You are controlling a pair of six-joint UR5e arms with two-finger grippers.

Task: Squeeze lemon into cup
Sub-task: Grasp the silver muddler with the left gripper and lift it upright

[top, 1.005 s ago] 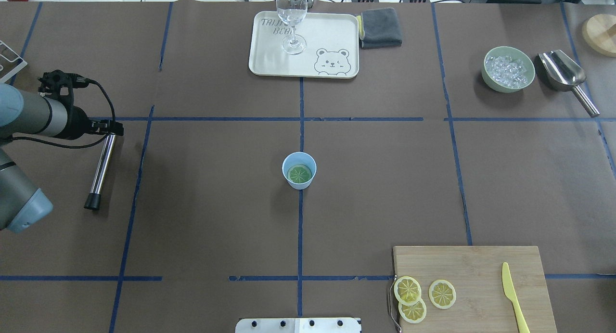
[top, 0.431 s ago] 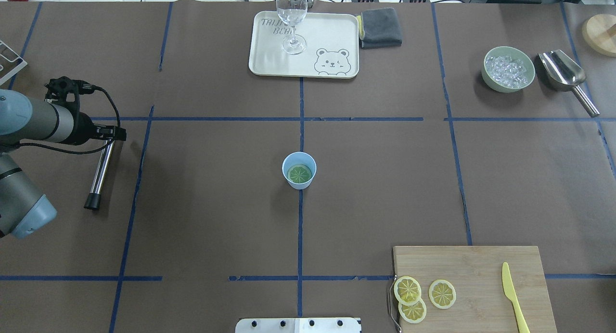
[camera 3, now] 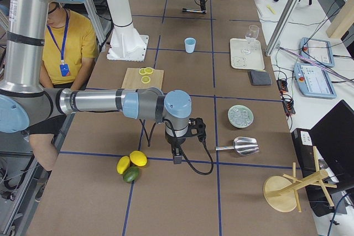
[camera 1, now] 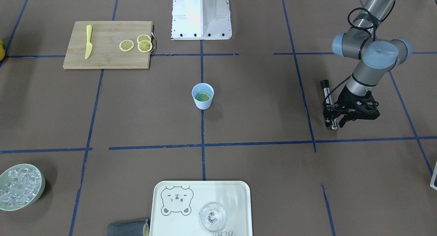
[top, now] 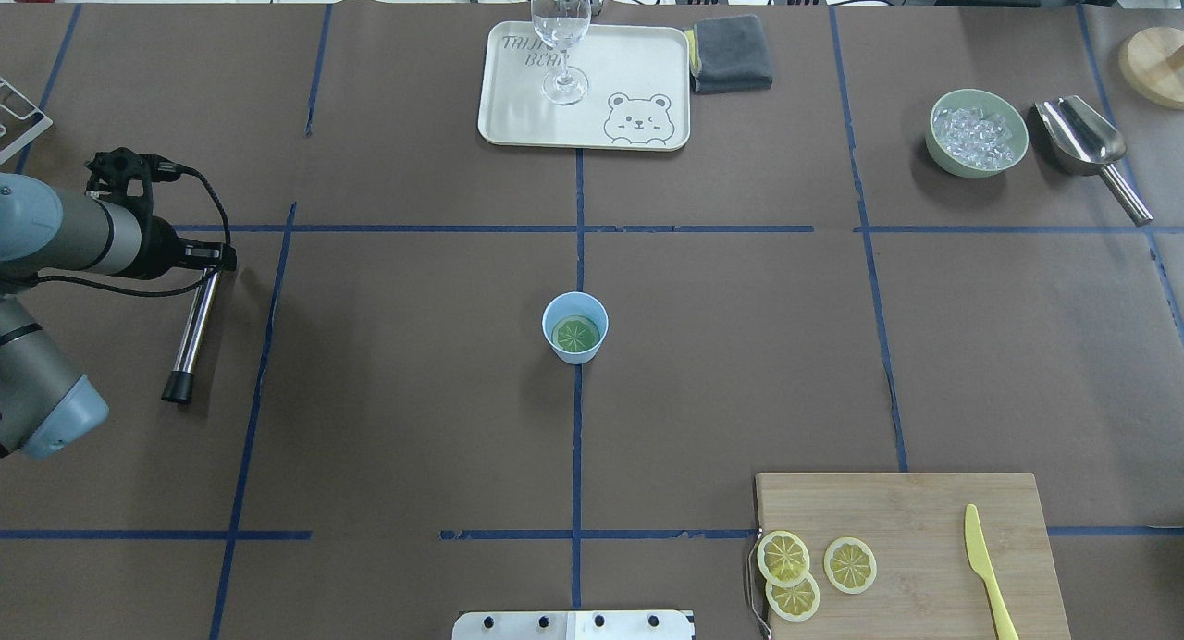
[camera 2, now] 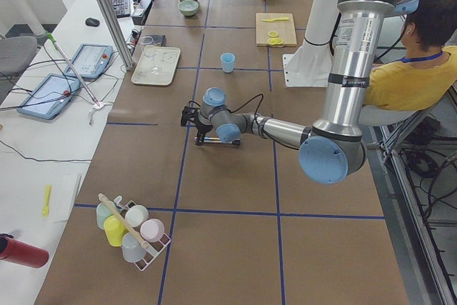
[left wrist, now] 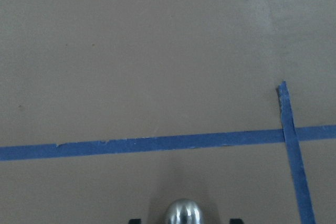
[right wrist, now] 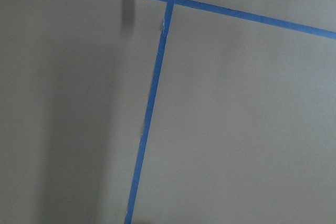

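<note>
Lining up my left gripper [camera 1: 336, 122]: jaws spread either side of the metal rod's [top: 192, 326] far end, not yet clamped. The lemon [top: 575, 334] sits inside the cup [camera 1: 203, 104], mid-table. I'd keep closing squarely so it can't roll.

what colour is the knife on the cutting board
Yellow. The knife shows best in the overhead exterior view.
</note>
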